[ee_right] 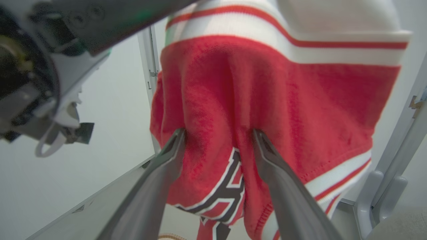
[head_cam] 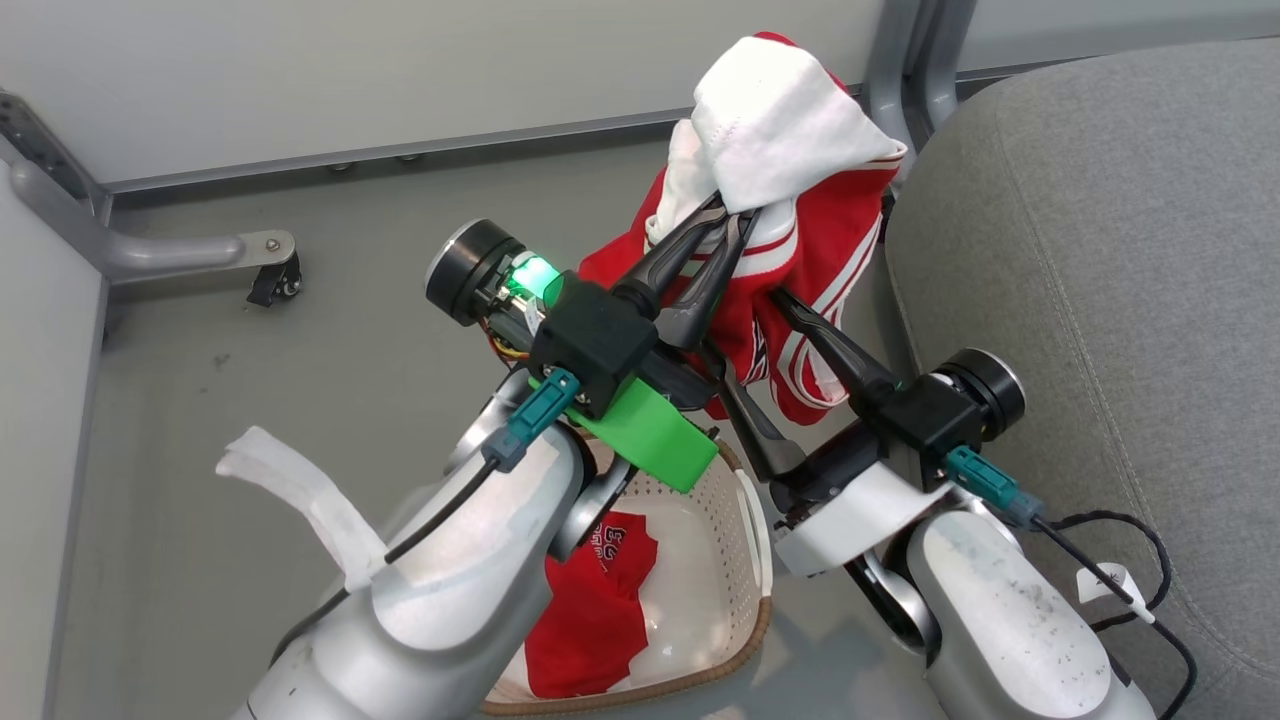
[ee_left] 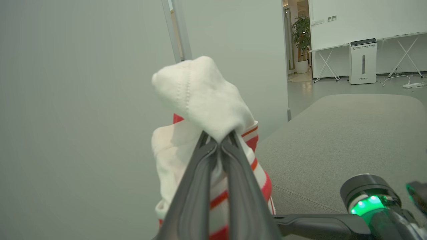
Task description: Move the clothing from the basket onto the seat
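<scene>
Red garment with white panels (head_cam: 800, 150) hangs pinched by its white fold in the closed left gripper (head_cam: 735, 215), held clear of the cream perforated basket (head_cam: 745, 520) beneath, ready for the grey cushioned seat (head_cam: 1100, 250) alongside; the right gripper (ee_right: 217, 133), spread wide, meets the cloth, probably steadying it.

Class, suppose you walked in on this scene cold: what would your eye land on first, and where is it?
The red and white garment hangs high in the middle, pinched at a white fold by the shut left gripper, with the open right gripper pressed against its red lower part. Next come the second red garment lying in the basket below, and the grey seat at the right.
</scene>
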